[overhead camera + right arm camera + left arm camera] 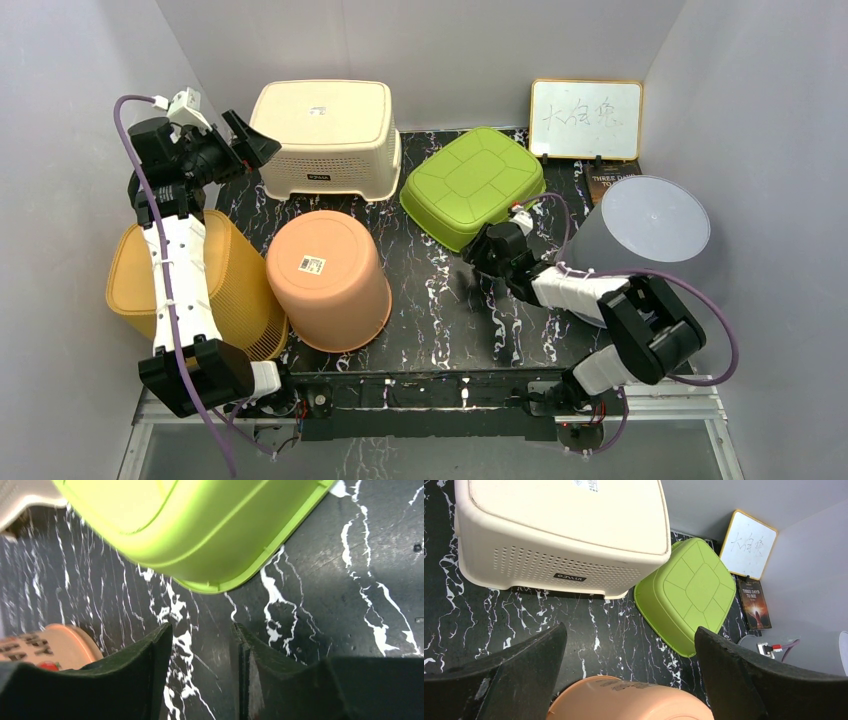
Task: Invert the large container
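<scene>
The black marbled desk [450, 320] carries everything. At its right edge stands a grey round bin [650, 218], flat pale face upward. At the back left a cream perforated basket [325, 135] sits bottom-up. At the left edge a yellow ribbed basket [245, 285] stands bottom-up under the left arm, its mouth down on the desk.

The green tub [472, 185] is the container at hand. It sits at the back middle of the desk, between the cream basket and the grey bin, its panelled bottom facing up and its corners turned diamond-wise. Whether its rim lies flat all round cannot be told.

A peach bucket [325, 270] rests bottom-up in front of the cream basket and touches the yellow basket, with a white label on its base. A whiteboard [586, 118] with handwriting leans on the back wall, and a dark book [610, 185] lies below it.

The right pincer [202, 630] hangs low just beside the tub's near rim. Its fingers are a little apart, with only bare desk between them. The left pincer [630, 630] is spread wide and empty, raised above the gap between the cream basket and the peach bucket.
</scene>
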Controlling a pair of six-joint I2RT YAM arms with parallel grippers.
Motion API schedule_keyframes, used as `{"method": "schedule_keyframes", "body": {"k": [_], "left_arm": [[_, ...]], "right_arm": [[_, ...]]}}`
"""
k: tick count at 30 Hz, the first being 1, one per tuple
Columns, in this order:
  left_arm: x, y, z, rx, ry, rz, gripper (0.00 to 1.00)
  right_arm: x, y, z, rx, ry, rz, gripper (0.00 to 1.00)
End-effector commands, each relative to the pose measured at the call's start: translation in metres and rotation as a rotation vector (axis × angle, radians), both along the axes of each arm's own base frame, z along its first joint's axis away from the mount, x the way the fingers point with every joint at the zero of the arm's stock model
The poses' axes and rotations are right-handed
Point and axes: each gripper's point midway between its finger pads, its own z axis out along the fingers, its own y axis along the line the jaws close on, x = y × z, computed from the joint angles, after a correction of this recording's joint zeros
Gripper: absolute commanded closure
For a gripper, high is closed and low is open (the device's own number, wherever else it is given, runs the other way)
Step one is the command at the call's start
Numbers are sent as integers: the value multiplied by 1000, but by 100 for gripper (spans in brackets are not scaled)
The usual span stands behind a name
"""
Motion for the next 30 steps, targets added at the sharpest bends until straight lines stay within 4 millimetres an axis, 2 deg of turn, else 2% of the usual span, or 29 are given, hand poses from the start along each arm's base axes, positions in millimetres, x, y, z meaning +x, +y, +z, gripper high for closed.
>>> {"method": "schedule_keyframes", "body": {"k": [1,2,4,5,6,7,8,12,16,20,30], "left_arm": [[-8,-4,7,20,-24,-16,2],[-8,-3,5,23,-17,-11,2],[-6,1,0,35,0,5,2],[-5,2,-2,41,8,13,2],[-5,2,-3,48,17,18,2],[-4,2,-5,57,24,22,2],[-3,1,-5,62,29,23,2],[4,-11,-14,120,73,25,2],[10,-26,-22,213,125,26,2],[14,-20,-23,231,124,63,2],[13,-21,-32,274,141,62,2]], "right_arm": [[9,14,60,-101,-164,69,54],[11,17,72,-148,-201,87,47],[15,25,97,-255,-258,119,42],[17,32,109,-296,-292,143,32],[24,40,127,-317,-325,156,17],[27,46,136,-344,-340,178,5],[32,53,143,-371,-356,203,2],[57,83,172,-442,-388,303,2],[79,105,189,-499,-380,365,2],[87,111,206,-522,-394,379,2],[78,110,214,-488,-458,399,2]]}}
